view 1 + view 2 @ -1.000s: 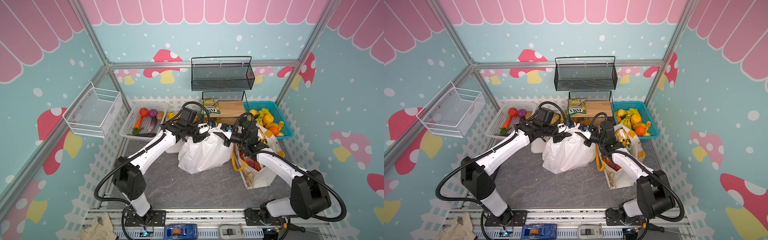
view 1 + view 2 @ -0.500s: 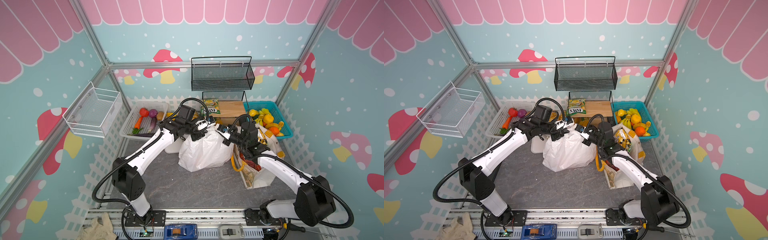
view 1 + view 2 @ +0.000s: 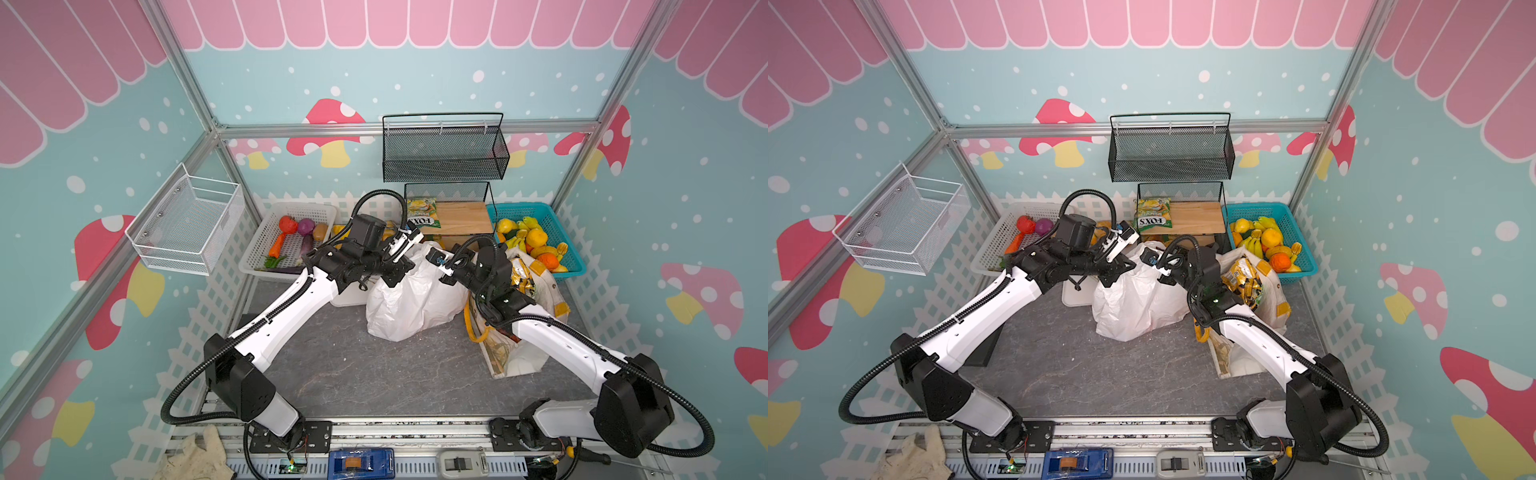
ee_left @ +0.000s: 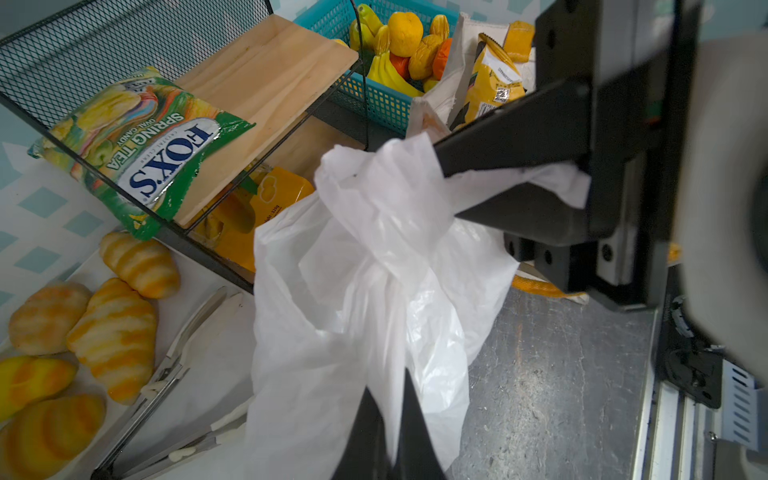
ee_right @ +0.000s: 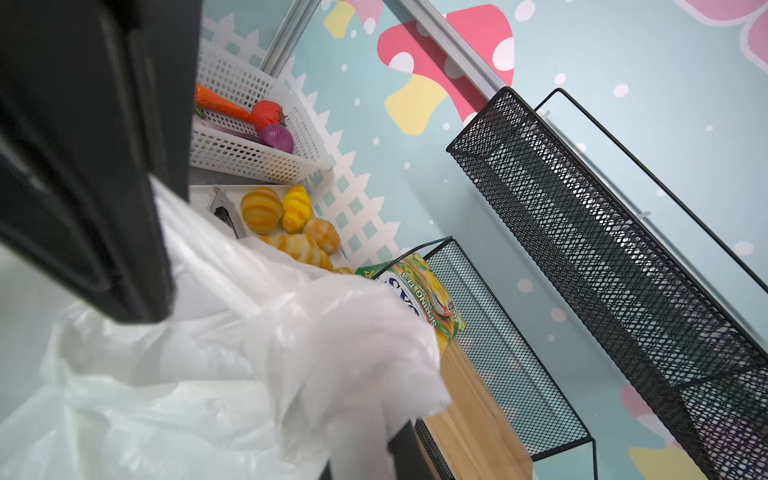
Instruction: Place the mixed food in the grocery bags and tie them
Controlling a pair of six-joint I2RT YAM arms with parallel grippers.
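Reads FOX'S SPRING TEA OVAL CANDY on packet [image 4: 137, 141] overhanging wooden shelf [image 4: 266, 70]; bread rolls [image 4: 112, 332], tongs [image 4: 166, 374] beside; left gripper [image 4: 388, 399], right gripper [image 4: 449, 183] each pinched tight on white plastic bag [image 4: 353, 299] handles

Mock grocery stall: mushroom-print walls [image 3: 291, 62], aluminium frame [image 3: 407, 126], fruit basket [image 3: 519, 205].

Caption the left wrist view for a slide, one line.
Left gripper and right gripper each pinch the thin, crinkly white plastic carrier bag, beside striped golden bread rolls.
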